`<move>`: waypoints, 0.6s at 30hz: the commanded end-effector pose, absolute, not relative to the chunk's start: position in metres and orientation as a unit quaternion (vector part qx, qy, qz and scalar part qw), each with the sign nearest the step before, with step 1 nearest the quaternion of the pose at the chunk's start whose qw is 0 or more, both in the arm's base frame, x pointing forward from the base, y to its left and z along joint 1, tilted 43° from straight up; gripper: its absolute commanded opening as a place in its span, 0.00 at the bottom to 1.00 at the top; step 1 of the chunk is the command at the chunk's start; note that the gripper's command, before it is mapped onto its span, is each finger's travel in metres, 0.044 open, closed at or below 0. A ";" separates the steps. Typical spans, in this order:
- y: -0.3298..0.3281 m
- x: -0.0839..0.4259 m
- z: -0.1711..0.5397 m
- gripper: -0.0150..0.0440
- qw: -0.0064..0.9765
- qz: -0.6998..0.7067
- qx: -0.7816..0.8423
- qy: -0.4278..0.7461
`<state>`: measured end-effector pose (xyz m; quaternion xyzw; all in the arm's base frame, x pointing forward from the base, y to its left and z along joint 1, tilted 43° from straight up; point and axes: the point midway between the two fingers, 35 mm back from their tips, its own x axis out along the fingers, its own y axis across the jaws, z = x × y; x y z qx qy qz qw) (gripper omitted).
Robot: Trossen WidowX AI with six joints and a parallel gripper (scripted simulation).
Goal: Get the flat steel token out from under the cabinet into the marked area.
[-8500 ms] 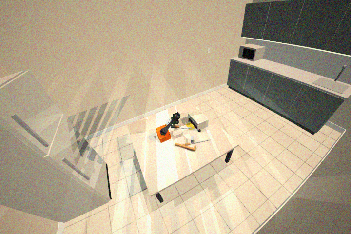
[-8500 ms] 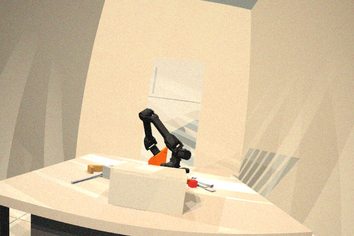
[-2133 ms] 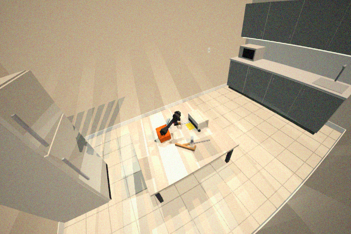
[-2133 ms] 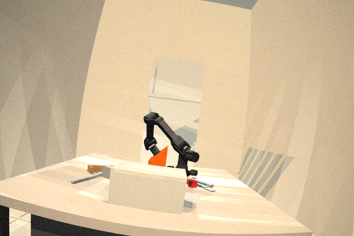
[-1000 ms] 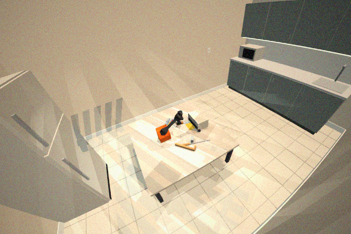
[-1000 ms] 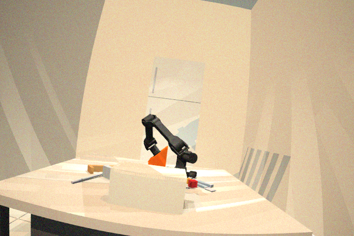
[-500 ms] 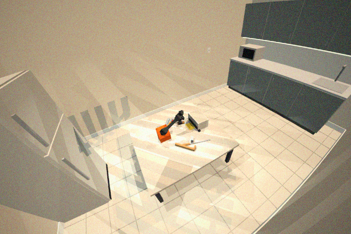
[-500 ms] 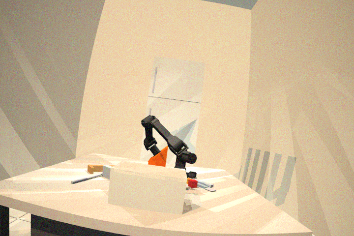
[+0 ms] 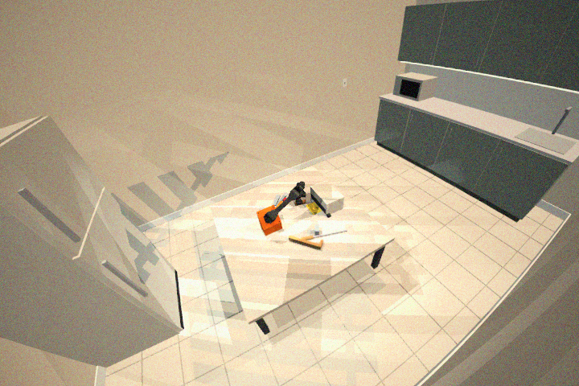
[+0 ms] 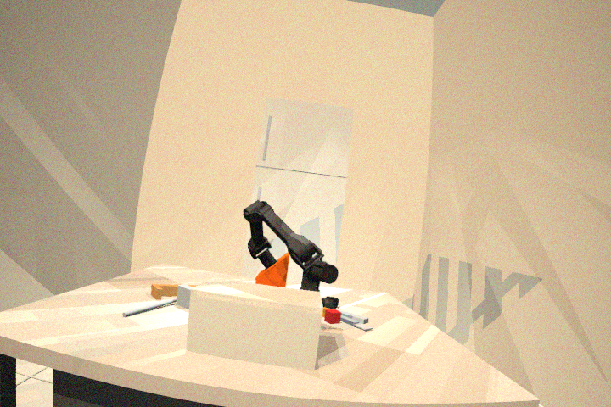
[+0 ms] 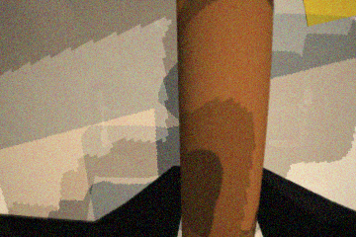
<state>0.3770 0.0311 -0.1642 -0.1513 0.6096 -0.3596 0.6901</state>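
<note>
The pale cabinet [image 9: 334, 203] [image 10: 253, 331] stands on the table, with a dark face toward the arm. A yellow patch [image 9: 314, 208] [image 11: 334, 11], which looks like the marked area, lies in front of it. My gripper [image 9: 300, 201] [image 11: 215, 175] is shut on a round orange-brown handle [image 11: 225, 64], beside the patch on the arm's side. The far end of the held tool cannot be made out. In the exterior view my fingers are hidden behind the cabinet. I cannot see the steel token in any view.
An orange-brown bar-shaped object [image 9: 305, 242] [image 10: 163, 291] and a thin grey rod [image 9: 333, 234] [image 10: 148, 307] lie toward one side, near a grey block [image 9: 316, 231] [image 10: 183, 296]. A red block [image 10: 332, 316] and grey flat pieces [image 10: 355, 317] lie on the other. The arm stands at an orange block [image 9: 269, 223] [image 10: 273, 274].
</note>
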 end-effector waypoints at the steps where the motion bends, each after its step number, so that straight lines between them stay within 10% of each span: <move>1: 0.029 0.383 -0.162 0.25 0.691 -0.359 -0.151 0.609; 18: 0.024 0.400 -0.158 0.25 0.691 -0.360 -0.151 0.609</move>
